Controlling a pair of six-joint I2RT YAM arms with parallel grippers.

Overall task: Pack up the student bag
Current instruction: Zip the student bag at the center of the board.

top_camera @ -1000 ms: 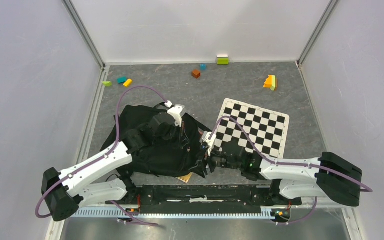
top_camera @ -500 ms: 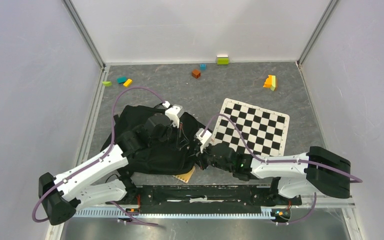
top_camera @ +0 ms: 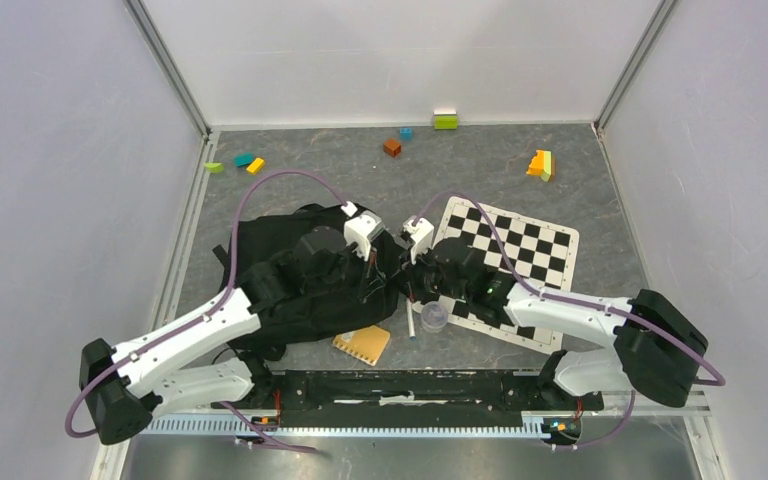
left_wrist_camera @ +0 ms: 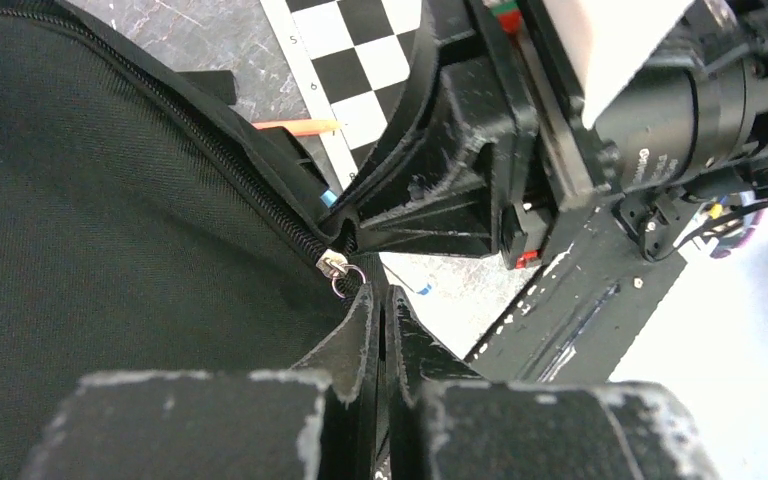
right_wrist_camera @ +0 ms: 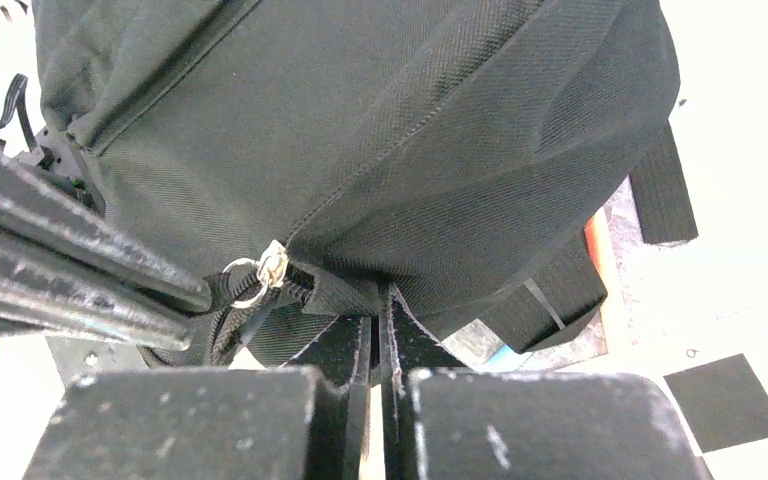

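Note:
The student bag [top_camera: 280, 265] is a large black fabric backpack lying left of centre. Both grippers meet at its right edge. My left gripper [top_camera: 385, 278] is shut, its tips [left_wrist_camera: 381, 295] right beside the silver zipper pull [left_wrist_camera: 338, 270], pinching the bag's black fabric. My right gripper [top_camera: 403, 283] is shut on a fold of the bag's fabric [right_wrist_camera: 380, 130] next to the same zipper pull [right_wrist_camera: 260, 272], its jaws [right_wrist_camera: 380, 315] pressed together. The zipper line [left_wrist_camera: 210, 150] runs along the bag's edge. What is inside the bag is hidden.
A black-and-white checkered board [top_camera: 520, 262] lies right of the bag. An orange notebook [top_camera: 362, 344], a pen [top_camera: 410, 322] and a small clear cup [top_camera: 434, 317] lie near the front. Coloured blocks [top_camera: 392, 147] sit scattered along the far wall.
My right arm swung away from the front edge and shut on the bag's edge. The bag's front edge moved back, uncovering the notebook, and the arm's move uncovered the pen and cup. The left gripper stayed shut.

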